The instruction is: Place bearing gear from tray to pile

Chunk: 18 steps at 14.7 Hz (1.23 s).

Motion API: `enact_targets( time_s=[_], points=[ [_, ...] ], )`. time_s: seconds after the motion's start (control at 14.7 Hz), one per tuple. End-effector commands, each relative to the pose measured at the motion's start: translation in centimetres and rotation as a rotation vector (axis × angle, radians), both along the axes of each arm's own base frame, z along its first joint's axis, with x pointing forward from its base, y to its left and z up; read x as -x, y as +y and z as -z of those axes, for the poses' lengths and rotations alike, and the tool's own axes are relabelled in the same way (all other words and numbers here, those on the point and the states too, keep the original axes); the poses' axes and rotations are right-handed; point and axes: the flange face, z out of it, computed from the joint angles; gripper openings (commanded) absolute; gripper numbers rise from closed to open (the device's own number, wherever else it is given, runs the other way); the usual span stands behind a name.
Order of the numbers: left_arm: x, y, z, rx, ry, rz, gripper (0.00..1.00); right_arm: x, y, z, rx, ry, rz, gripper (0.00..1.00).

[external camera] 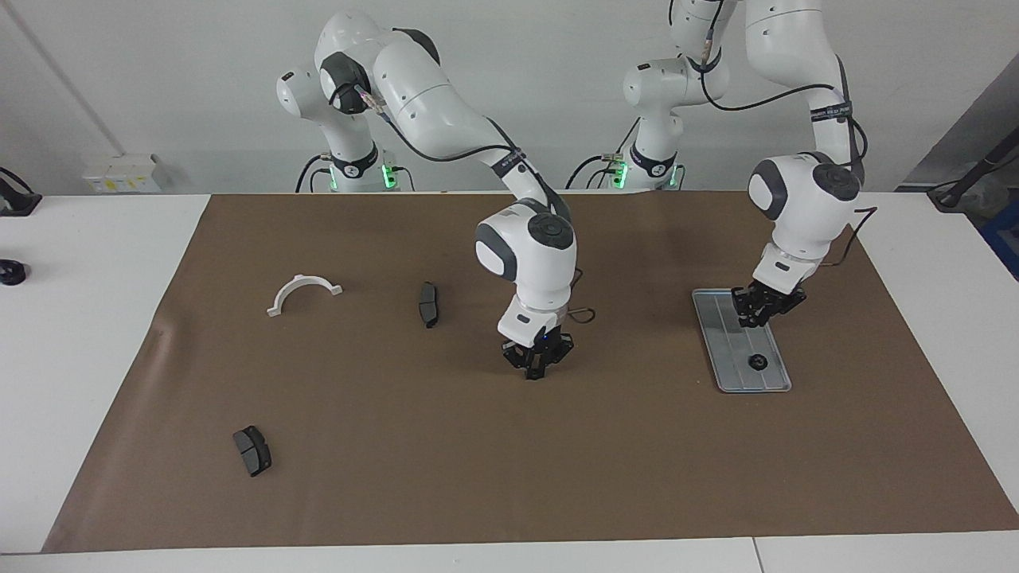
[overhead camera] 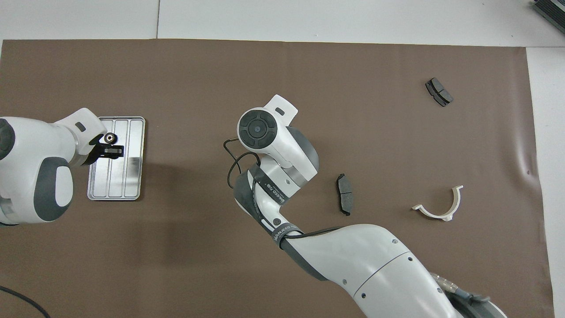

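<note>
The silver tray lies on the brown mat toward the left arm's end of the table; it also shows in the overhead view. A small dark bearing gear sits in the tray at its end farther from the robots, seen from above as a small ring. My left gripper hangs over the tray, just short of the gear. My right gripper is partly open over the middle of the mat. The pile's white half-ring bracket lies toward the right arm's end.
One dark brake pad lies between the bracket and my right gripper, also seen from above. A second brake pad lies farther from the robots. The bracket shows from above too.
</note>
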Motion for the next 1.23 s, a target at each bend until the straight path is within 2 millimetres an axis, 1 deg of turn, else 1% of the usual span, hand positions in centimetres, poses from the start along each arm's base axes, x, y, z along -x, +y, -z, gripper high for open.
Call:
enact_targets(
  time_s=[0.0, 0.07, 0.14, 0.2, 0.27, 0.41, 0.48, 0.55, 0.68, 0.75, 0.82, 0.89, 0.95, 1.09, 1.16],
  points=[
    [-1.5, -4.5, -1.6, 0.010, -0.017, 0.041, 0.00, -1.8, -3.8, -2.9, 0.017, 0.012, 0.010, 0.00],
    [-2.1, -6.2, -1.4, 0.014, -0.015, 0.040, 0.00, -2.9, -6.3, -4.2, 0.022, 0.012, 0.008, 0.00],
    [-2.4, -8.7, -1.4, 0.024, -0.020, 0.030, 0.00, -3.9, -8.6, -5.3, 0.027, 0.012, 0.006, 0.00],
    [-2.6, -11.4, -0.6, 0.030, -0.010, 0.021, 0.00, -5.0, -11.5, -6.2, 0.035, 0.017, 0.009, 0.00],
    [-2.9, -13.8, -0.8, 0.027, -0.020, 0.018, 0.00, -5.7, -14.1, -7.1, 0.039, 0.017, 0.012, 0.00],
    [-3.3, -18.3, -0.4, 0.008, -0.038, -0.016, 0.00, -6.6, -20.2, -7.8, 0.059, 0.038, -0.002, 0.00],
    [-3.5, -20.9, 0.3, 0.006, -0.041, -0.035, 0.00, -6.9, -22.6, -7.6, 0.070, 0.053, -0.036, 0.00],
    [-3.6, -23.3, 0.4, 0.014, -0.048, -0.050, 0.00, -7.2, -25.5, -6.8, 0.080, 0.072, -0.056, 0.00],
    [-3.1, -27.3, 1.7, 0.028, -0.040, -0.063, 0.00, -7.1, -31.0, -4.9, 0.018, 0.099, -0.020, 0.00],
    [-3.2, -28.9, 2.2, 0.034, -0.043, -0.074, 0.00, -6.9, -33.3, -3.9, -0.022, 0.103, -0.020, 0.00],
    [-3.4, -30.4, 2.4, 0.044, -0.049, -0.078, 0.00, -6.6, -35.3, -2.9, -0.052, 0.102, -0.028, 0.00],
    [-3.2, -32.1, 3.0, 0.052, -0.050, -0.084, 0.00, -6.6, -36.4, -2.3, -0.074, 0.092, -0.028, 0.00],
    [-2.8, -33.2, 3.2, 0.058, -0.053, -0.082, 0.00, -6.5, -36.7, -2.0, -0.082, 0.088, -0.020, 0.00],
    [-2.0, -34.6, 3.3, 0.077, -0.066, -0.062, 0.00, -6.6, -36.6, -1.6, -0.084, 0.080, -0.019, 0.00],
    [-1.4, -35.3, 3.7, 0.083, -0.070, -0.049, 0.00, -6.5, -36.6, -1.1, -0.082, 0.077, -0.020, 0.00]
  ],
)
